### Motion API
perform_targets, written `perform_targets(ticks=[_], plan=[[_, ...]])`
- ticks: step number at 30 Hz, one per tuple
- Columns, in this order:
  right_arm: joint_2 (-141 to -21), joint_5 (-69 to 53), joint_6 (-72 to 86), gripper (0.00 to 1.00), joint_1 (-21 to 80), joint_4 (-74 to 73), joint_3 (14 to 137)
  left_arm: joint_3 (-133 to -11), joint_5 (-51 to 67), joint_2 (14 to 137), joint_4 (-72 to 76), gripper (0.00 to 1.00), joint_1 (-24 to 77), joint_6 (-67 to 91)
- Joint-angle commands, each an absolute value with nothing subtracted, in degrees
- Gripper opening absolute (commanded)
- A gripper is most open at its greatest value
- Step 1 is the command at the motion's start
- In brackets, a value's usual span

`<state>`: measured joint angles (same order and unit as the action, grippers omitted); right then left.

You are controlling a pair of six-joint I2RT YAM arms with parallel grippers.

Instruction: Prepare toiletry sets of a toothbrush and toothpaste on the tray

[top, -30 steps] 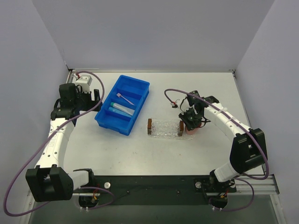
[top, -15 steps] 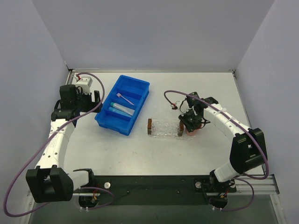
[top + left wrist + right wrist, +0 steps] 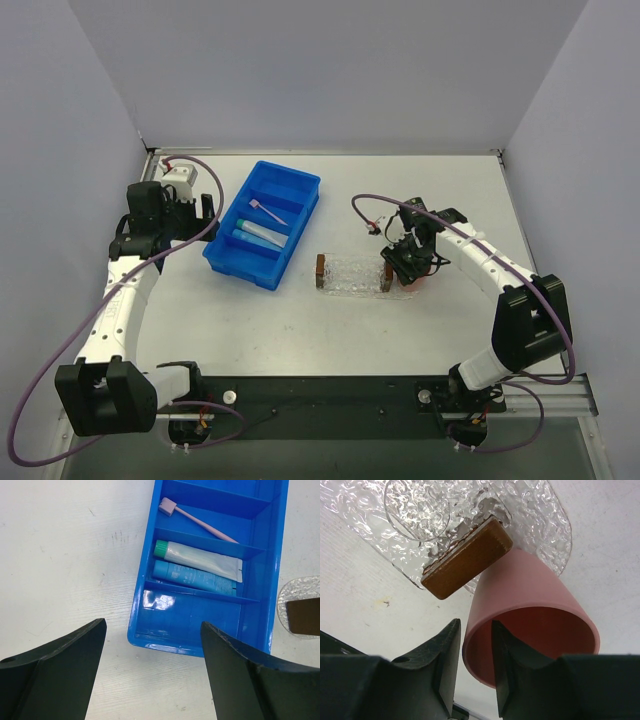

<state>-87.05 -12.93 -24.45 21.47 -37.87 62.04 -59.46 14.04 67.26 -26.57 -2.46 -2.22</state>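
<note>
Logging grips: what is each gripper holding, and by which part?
Left gripper: open, nothing held. Right gripper straddles the rim wall of the pink cup, one finger inside, one outside; a slight gap shows, so whether it grips cannot be told.

- No word, brand, number or sign can be read in any of the three views.
- The brighter blue toothpaste tube, lying in the blue bin, carries faint pale print along its body. In the left wrist view it is too small and blurred to make out a single letter.
- The pale grey-blue toothpaste tube beside it shows only dim greyish marks on its body, none legible.
- In the top view both tubes are too small for any print to show.
</note>
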Motion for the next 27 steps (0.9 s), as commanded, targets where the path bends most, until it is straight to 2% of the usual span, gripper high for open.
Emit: perform_targets(ticks=[1,9,27], plan=[[-86.7,-11.6,-24.0,0.28,21.8,-39.4,63.2,-59.3,14.0,65.8,-25.0,0.87,-2.9,-2.5],[-86.2,-10.4,-24.1,0.34,21.7,-40.2,65.6,-59.2,14.0,65.9,-25.0,0.87,-2.8,-2.7],[-80.2,-9.9,-24.8,0.36,21.8,-48.0,71.5,-60.7,15.2,68.3,-24.3,0.87,-2.8,-3.1]])
